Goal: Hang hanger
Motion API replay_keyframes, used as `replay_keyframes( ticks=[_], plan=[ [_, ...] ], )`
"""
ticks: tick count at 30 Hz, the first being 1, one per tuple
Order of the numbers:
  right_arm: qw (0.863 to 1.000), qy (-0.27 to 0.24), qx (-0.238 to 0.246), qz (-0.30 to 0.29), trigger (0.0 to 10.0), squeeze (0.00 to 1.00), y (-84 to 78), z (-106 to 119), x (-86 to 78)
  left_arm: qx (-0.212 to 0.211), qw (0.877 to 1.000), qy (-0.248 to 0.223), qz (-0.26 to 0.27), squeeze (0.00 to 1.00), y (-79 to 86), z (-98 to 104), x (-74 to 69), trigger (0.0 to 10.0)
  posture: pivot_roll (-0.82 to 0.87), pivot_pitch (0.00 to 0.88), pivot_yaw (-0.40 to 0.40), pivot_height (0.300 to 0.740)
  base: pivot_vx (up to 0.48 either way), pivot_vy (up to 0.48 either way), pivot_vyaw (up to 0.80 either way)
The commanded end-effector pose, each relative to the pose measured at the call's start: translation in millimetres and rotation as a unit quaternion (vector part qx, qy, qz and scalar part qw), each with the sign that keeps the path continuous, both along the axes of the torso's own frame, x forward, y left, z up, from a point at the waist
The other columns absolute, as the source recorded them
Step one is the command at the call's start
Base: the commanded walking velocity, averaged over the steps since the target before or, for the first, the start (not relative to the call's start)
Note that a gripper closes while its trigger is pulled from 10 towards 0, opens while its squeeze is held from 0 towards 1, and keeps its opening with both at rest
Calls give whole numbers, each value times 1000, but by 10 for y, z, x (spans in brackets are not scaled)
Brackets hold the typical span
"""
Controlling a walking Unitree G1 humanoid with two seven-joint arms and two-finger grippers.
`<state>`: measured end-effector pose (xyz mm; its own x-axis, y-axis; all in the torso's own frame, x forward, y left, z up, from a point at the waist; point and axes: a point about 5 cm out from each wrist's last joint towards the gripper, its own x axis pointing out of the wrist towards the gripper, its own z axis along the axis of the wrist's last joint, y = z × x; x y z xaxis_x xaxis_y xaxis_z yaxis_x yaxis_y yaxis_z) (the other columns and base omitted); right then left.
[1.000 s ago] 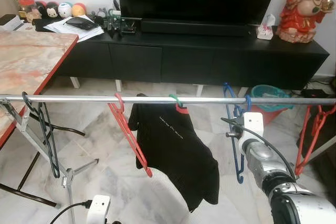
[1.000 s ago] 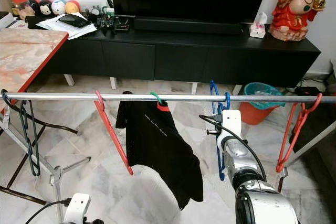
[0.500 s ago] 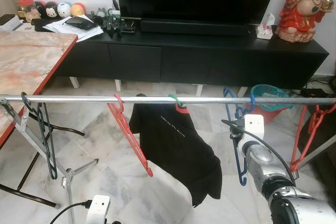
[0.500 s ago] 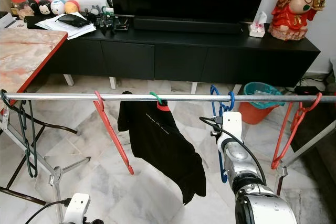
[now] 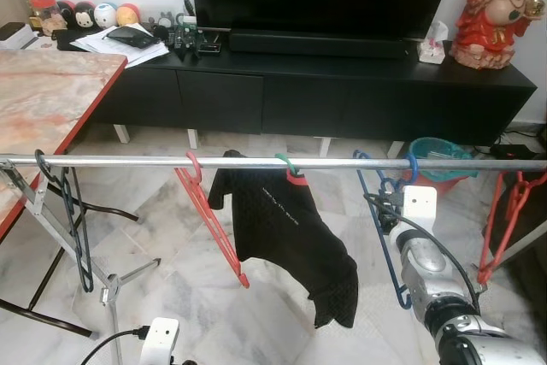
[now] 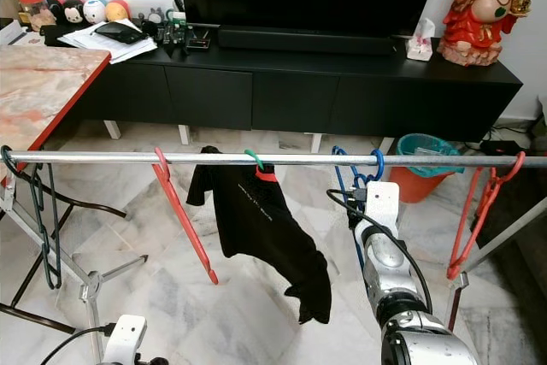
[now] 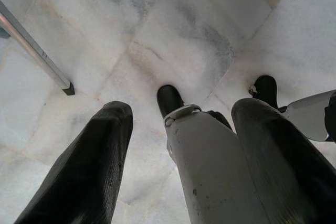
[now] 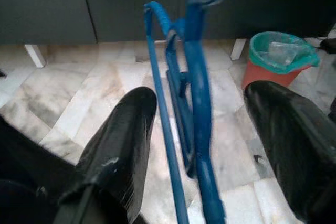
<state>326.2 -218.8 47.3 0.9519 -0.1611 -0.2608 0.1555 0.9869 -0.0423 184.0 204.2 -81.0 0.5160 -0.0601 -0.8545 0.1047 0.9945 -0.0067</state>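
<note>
1. A silver rail (image 5: 256, 161) runs straight across the room, and everything here is placed against it

2. The blue hanger (image 6: 355, 179) has its hook over the rail, toward the rail's right part, its frame dangling below

3. The right gripper (image 8: 197, 145) sits just beneath the rail at that spot, fingers spread wide and released; the right wrist view has the blue hanger's bars running between the two black fingers (image 8: 118, 145) with a gap on either side

4. The right arm (image 5: 423, 267) reaches up to the rail from below, its white wrist block just under the blue hook

5. Left of the blue hanger along the rail, a black T-shirt (image 5: 286, 241) hangs on a green-hooked hanger (image 5: 287, 162), draped crooked and sagging to the right

6. Further left along the rail, a red hanger (image 5: 209, 215) hangs bare, tilted out below the bar

7. At the rail's far left end, a dark hanger (image 5: 73, 220) hangs beside the stand leg

8. At the rail's far right end, another red hanger (image 6: 479, 211) hangs

9. The left gripper (image 7: 178, 161) hangs low, well below the rail, fingers parted and holding nothing, over the marble floor (image 7: 173, 30)

10. Behind the rail stands a long black TV cabinet (image 5: 342, 91), and an orange bin (image 6: 419, 164) sits on the floor behind the blue hanger
</note>
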Motion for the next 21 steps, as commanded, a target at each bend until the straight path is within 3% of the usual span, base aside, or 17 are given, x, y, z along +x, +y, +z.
replay_keyframes(
  ticks=[1,7,21],
  plan=[
    [1000,-14,-1,-9,10000,1000,-29,20,-10,4,1000,13,-12,0,-5,-19,-33,10000,-84,0,-56,740,0,0,0],
    [997,-67,-15,-28,10000,1000,-77,37,-119,4,1000,13,-14,0,-6,-17,-30,10000,-88,0,-58,740,0,0,0],
    [992,-118,-39,-23,10000,1000,-20,8,-422,5,1000,13,-17,0,-6,-15,-27,10000,-97,0,-63,740,0,0,0]
  ],
)
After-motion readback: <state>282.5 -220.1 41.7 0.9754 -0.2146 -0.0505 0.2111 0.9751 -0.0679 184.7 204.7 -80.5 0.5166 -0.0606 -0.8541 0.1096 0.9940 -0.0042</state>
